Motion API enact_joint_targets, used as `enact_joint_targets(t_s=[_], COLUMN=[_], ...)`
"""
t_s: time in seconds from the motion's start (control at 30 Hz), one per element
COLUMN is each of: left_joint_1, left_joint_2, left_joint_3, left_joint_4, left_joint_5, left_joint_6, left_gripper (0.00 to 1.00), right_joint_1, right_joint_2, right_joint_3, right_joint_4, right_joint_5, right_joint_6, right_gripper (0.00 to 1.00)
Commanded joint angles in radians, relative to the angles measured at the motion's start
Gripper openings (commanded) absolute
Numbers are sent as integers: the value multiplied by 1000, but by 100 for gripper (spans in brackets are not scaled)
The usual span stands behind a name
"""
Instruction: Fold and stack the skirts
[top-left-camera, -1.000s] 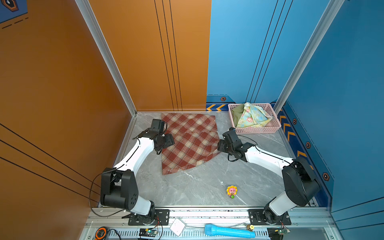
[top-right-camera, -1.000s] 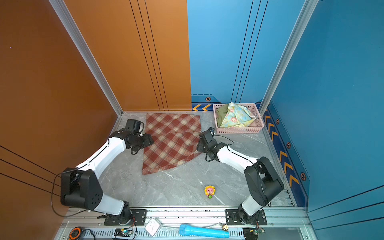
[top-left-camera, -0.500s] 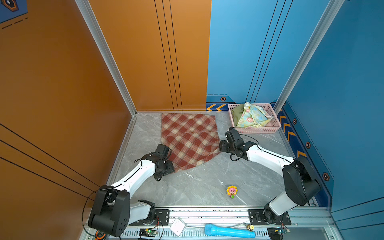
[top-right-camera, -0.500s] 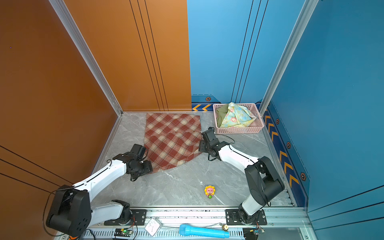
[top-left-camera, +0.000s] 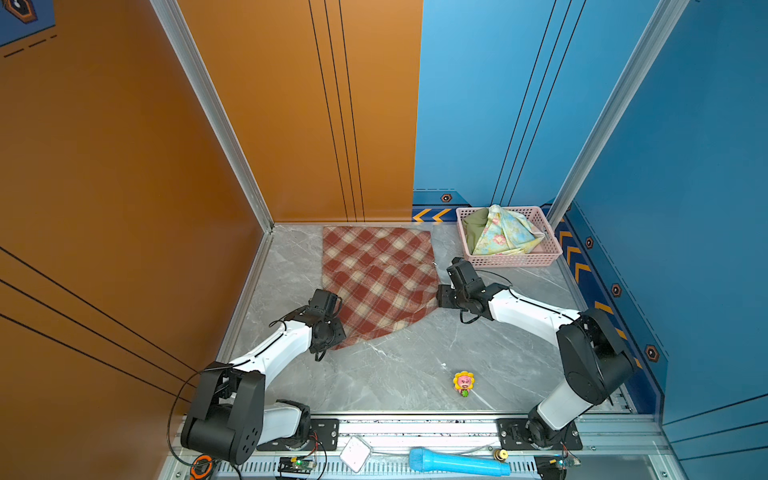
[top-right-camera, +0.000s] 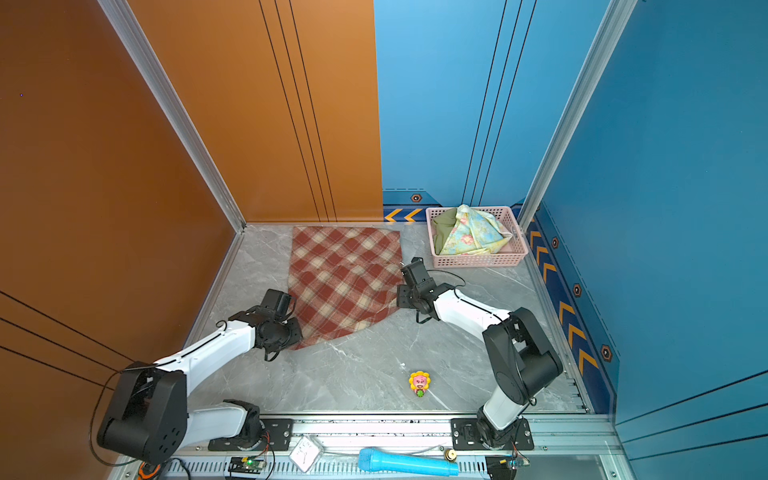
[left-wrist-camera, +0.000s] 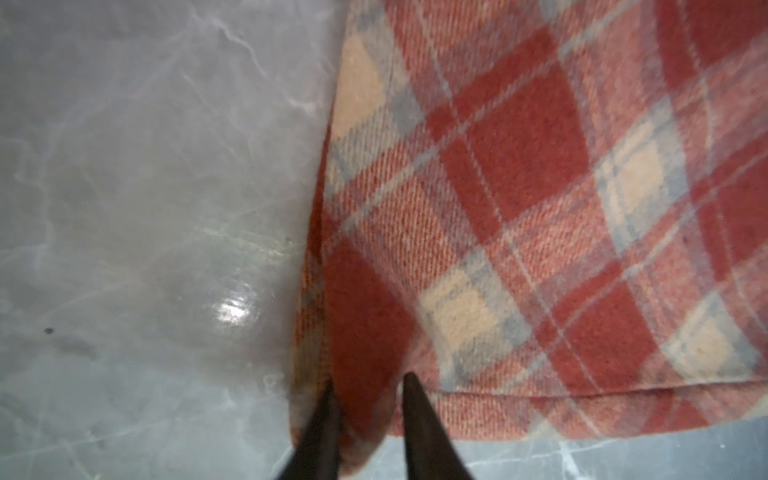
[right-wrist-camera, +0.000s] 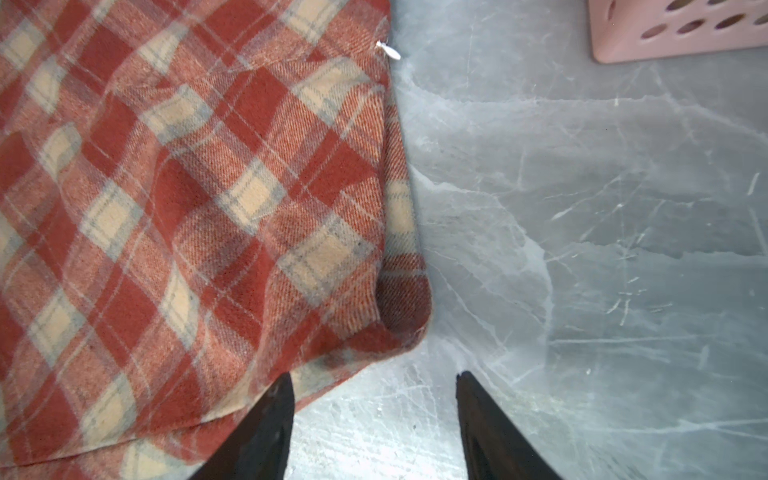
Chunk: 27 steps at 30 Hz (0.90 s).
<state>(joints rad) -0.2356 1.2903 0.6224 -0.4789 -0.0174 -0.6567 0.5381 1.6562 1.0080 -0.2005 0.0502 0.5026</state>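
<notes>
A: Here's the plaid skirt, red and cream checks, spread flat on the grey marble table. Straight edge up by the back wall, flared hem toward the arms, and a soft ripple across the middle.

B: Woolly weave up close. Now look at the near left corner: the left gripper has its fingers nipped together with that corner bunched between them. That's a pinch on the cloth.

A: Big change there! A second ago that arm was up along the skirt's far left edge. It has swung down to the near corner.

B: And the right gripper? Barely budged. Its jaws stand apart at the near right corner, with one finger over the hem and its partner over bare table. Nothing held.

A: The skirt itself lies where it lay.

B: On to the pink basket, in the back right corner, apart from the plaid. Inside is the floral skirt, pastel yellow and blue with pink blooms, heaped in a peak above the rim.

A: And the olive skirt is tucked in beside it, on the basket's left side in both top views.

B: Out front, a little sunflower toy stands alone on the table.
</notes>
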Motion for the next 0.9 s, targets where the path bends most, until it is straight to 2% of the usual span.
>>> enact_joint_targets(t_s=[0.0, 0.03, 0.4, 0.6, 0.7, 0.77, 0.87], left_joint_1=[4, 5, 3, 3, 3, 3, 3], left_joint_2=[-18, -29, -133, -139, -139, -143, -144], left_joint_3=[-16, -18, -33, -36, -33, -32, -23], left_joint_4=[24, 24, 2, 2, 2, 2, -3], left_joint_5=[-4, -7, -12, -10, -7, -10, -12], left_joint_6=[0, -1, -6, -8, -8, -8, -8], left_gripper=[5, 0, 0, 0, 0, 0, 0], right_joint_1=[-6, -6, -12, -3, -1, 3, -2], right_joint_2=[39, 43, 82, 107, 118, 121, 128], right_joint_3=[36, 39, 87, 104, 105, 101, 106], right_joint_4=[-33, -33, -18, -14, -9, 3, 7], right_joint_5=[-28, -30, -24, -29, -46, -46, -50], right_joint_6=[-28, -22, -19, -18, -18, -25, -36], right_gripper=[62, 62, 60, 58, 50, 41, 12])
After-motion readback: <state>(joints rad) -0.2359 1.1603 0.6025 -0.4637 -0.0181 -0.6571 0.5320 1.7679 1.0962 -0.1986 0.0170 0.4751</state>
